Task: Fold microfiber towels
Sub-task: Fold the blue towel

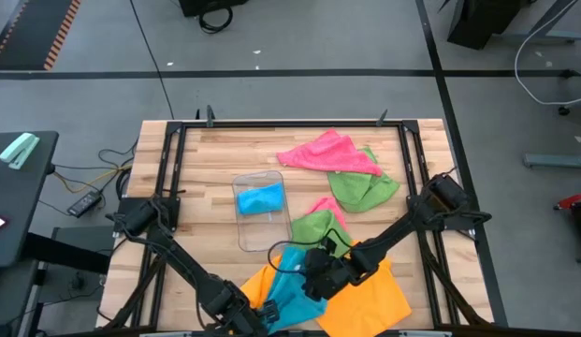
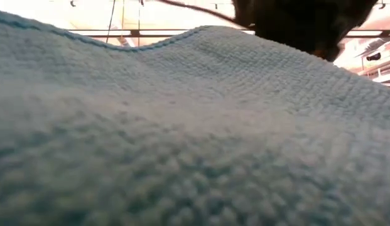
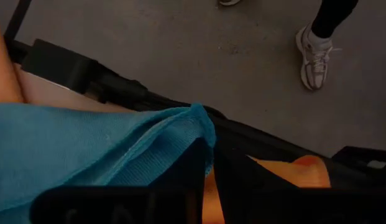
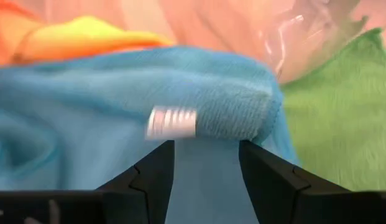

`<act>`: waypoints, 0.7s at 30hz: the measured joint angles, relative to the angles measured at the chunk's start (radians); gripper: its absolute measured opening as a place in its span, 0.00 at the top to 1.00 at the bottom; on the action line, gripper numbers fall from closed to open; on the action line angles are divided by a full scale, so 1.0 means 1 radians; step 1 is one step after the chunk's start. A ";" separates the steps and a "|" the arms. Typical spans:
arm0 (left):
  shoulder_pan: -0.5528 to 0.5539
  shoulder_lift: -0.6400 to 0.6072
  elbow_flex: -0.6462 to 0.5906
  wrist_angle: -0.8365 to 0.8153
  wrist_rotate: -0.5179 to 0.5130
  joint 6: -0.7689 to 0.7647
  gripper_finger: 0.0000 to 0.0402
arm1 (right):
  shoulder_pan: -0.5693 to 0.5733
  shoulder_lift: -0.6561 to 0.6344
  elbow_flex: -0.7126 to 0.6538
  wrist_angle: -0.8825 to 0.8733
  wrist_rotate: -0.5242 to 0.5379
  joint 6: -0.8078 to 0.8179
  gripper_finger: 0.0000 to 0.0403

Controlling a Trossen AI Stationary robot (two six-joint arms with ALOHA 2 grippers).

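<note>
A robotics lab/workshop: butcher-block table [image 1: 215, 154] in a black metal frame [image 1: 290, 123], bare grey concrete floor [image 1: 299, 37] w/ taped lines, loose cables [image 1: 94, 173], dark equipment stands around.

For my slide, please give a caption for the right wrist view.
Right gripper, fingers apart, at a folded edge of the sky-blue microfiber towel; green towel beside.

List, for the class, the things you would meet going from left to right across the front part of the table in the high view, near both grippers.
Left gripper → blue towel → right gripper → orange towel. The green towel behind the right gripper overlaps it, so I leave it out.
</note>
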 joint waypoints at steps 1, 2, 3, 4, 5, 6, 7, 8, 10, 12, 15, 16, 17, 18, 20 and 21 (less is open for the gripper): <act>0.000 0.000 0.000 0.000 0.000 -0.006 0.91 | -0.013 0.003 0.000 0.013 0.000 -0.007 0.53; 0.000 0.000 0.000 0.000 0.000 -0.009 0.92 | -0.026 0.004 0.000 0.026 -0.001 -0.024 0.53; 0.000 0.000 0.000 0.000 0.000 -0.009 0.92 | -0.038 0.004 0.000 0.051 -0.003 -0.047 0.53; 0.000 0.000 0.000 0.000 0.000 -0.010 0.92 | -0.049 0.004 0.000 0.086 -0.003 -0.071 0.53; 0.001 0.000 0.000 0.000 0.000 -0.012 0.92 | -0.059 0.004 0.000 0.122 -0.003 -0.093 0.53; 0.003 0.000 0.000 0.000 0.000 -0.012 0.92 | -0.066 0.004 0.000 0.162 -0.007 -0.118 0.53; 0.005 0.000 0.000 0.000 0.000 -0.012 0.91 | -0.070 0.002 0.000 0.207 -0.020 -0.146 0.53; 0.006 0.000 0.000 0.000 0.000 -0.012 0.91 | -0.071 0.000 0.000 0.261 -0.035 -0.177 0.53; 0.011 0.000 0.000 0.000 0.000 -0.013 0.91 | -0.071 -0.006 0.002 0.331 -0.067 -0.236 0.53; 0.017 0.000 0.000 0.000 0.000 -0.013 0.92 | -0.064 -0.019 0.004 0.298 -0.079 -0.246 0.53; 0.024 0.000 0.000 -0.001 0.000 -0.013 0.93 | -0.051 -0.053 0.005 0.166 -0.080 -0.165 0.53; 0.026 0.000 0.000 -0.001 0.000 -0.013 0.93 | -0.045 -0.067 0.005 0.146 -0.080 -0.138 0.53; 0.026 0.000 0.000 -0.001 0.000 -0.013 0.93 | -0.037 -0.081 0.005 0.134 -0.083 -0.132 0.53; 0.026 0.000 0.000 -0.001 0.000 -0.014 0.93 | -0.028 -0.090 0.006 0.134 -0.095 -0.137 0.53; 0.026 0.000 0.000 -0.001 0.000 -0.018 0.92 | -0.003 -0.092 0.007 0.142 -0.130 -0.151 0.53; 0.026 0.000 0.000 -0.001 0.000 -0.025 0.92 | 0.012 -0.090 0.007 0.137 -0.147 -0.142 0.53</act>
